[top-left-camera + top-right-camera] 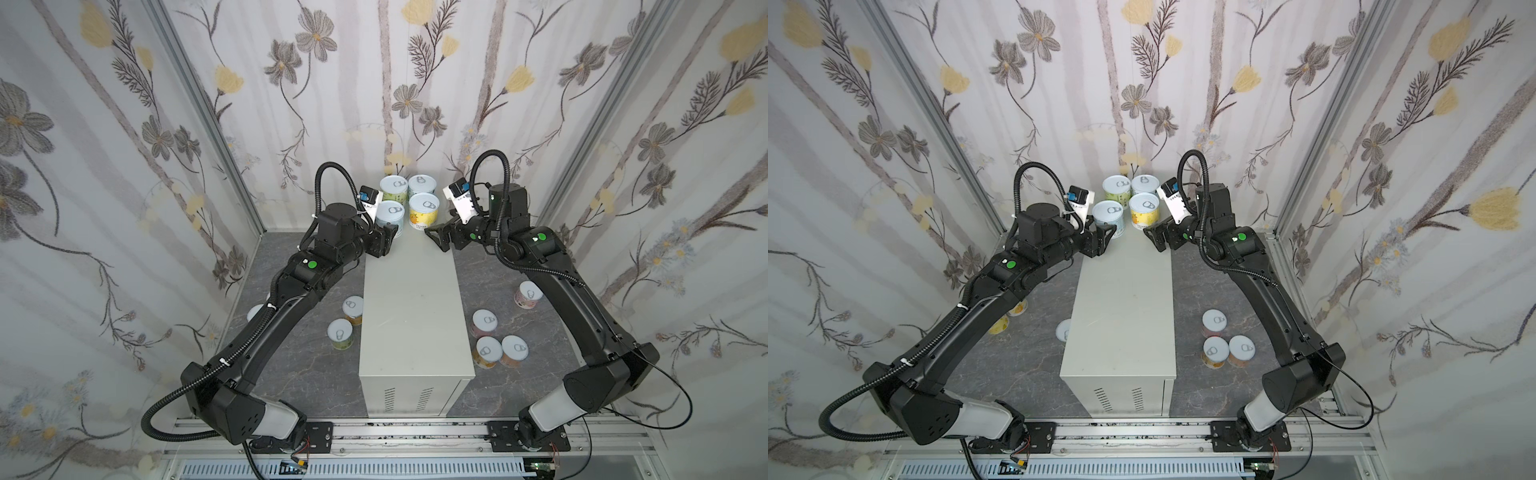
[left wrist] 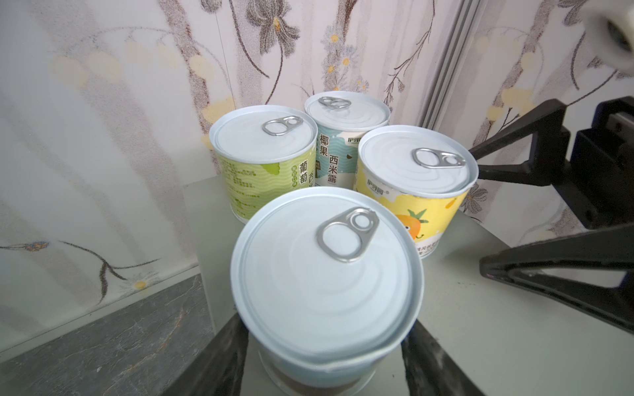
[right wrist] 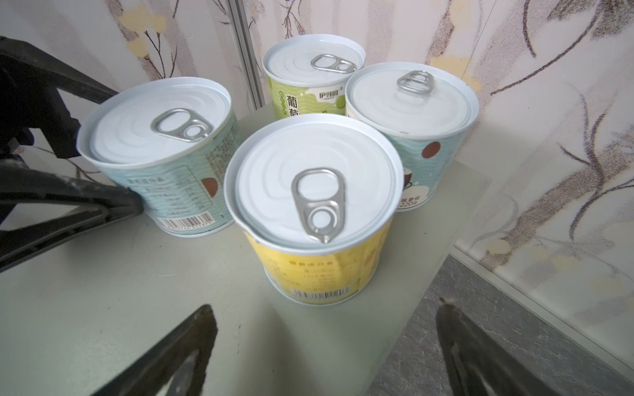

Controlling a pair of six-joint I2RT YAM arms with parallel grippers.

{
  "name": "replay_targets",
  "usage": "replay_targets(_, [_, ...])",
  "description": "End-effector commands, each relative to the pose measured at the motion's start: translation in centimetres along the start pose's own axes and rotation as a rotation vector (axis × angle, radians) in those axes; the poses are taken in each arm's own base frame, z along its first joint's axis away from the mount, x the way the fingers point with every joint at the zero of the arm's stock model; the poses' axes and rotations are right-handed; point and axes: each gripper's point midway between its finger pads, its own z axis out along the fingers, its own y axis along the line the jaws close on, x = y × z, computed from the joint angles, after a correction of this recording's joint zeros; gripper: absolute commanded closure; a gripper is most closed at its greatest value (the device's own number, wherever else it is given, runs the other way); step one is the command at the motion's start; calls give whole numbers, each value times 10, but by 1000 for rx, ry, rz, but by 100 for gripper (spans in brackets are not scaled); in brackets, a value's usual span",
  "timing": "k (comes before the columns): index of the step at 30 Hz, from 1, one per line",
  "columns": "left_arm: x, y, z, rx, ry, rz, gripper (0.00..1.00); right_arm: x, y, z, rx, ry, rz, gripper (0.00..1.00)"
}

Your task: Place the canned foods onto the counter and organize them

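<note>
The counter is a pale grey-beige box lying lengthwise between my arms. At its far end stand a green can, a pale blue can and a yellow can. Another pale blue can stands upright beside them, with my left gripper closing around it. My right gripper is open just short of the yellow can, with nothing between its fingers. Several more cans stand on the floor, such as ones on the left and right of the counter.
The dark grey marbled floor lies on both sides of the counter. Flowered walls close in the back and both sides, with aluminium posts at the corners. One floor can is partly hidden under my left arm. The arms' mounting rail runs along the front.
</note>
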Motion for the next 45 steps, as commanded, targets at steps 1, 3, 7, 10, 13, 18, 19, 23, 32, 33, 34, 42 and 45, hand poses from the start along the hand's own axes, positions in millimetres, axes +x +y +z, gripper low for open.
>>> replay_targets(1, [-16,-3,1,17,-59,20,32,-14,2,-5,-7,-53,-26,1])
replay_targets(3, [-16,-2,2,15,-59,22,32,-13,3,-5,-8,-52,-26,1])
replay_targets(7, [-18,0,4,4,-64,24,33,-12,2,-5,-6,-49,-23,1])
replay_targets(10, [-19,0,4,4,-75,24,33,-10,2,-4,-7,-44,-24,1])
replay_targets(13, [-19,0,6,7,-80,19,33,-11,2,-6,-1,-46,-32,1])
replay_targets(18, [-19,-1,10,16,-79,19,34,-13,0,-9,8,-48,-32,1])
replay_targets(19, [-19,-1,10,15,-82,20,34,-13,1,-9,7,-47,-32,1])
replay_targets(23, [-19,0,10,8,-84,22,35,-13,0,-10,10,-45,-32,1])
replay_targets(32, [-21,-3,11,25,-88,13,36,-10,0,-7,8,-38,-36,2])
replay_targets(33, [-22,-4,11,28,-89,11,36,-10,0,-7,6,-39,-36,2])
replay_targets(34, [-23,-4,11,29,-92,11,36,-10,1,-7,5,-38,-38,2])
replay_targets(42, [-19,-5,12,38,-83,1,36,-9,0,-4,3,-36,-38,2])
replay_targets(45, [-19,-7,13,48,-83,-10,37,-9,-1,-4,2,-35,-38,2])
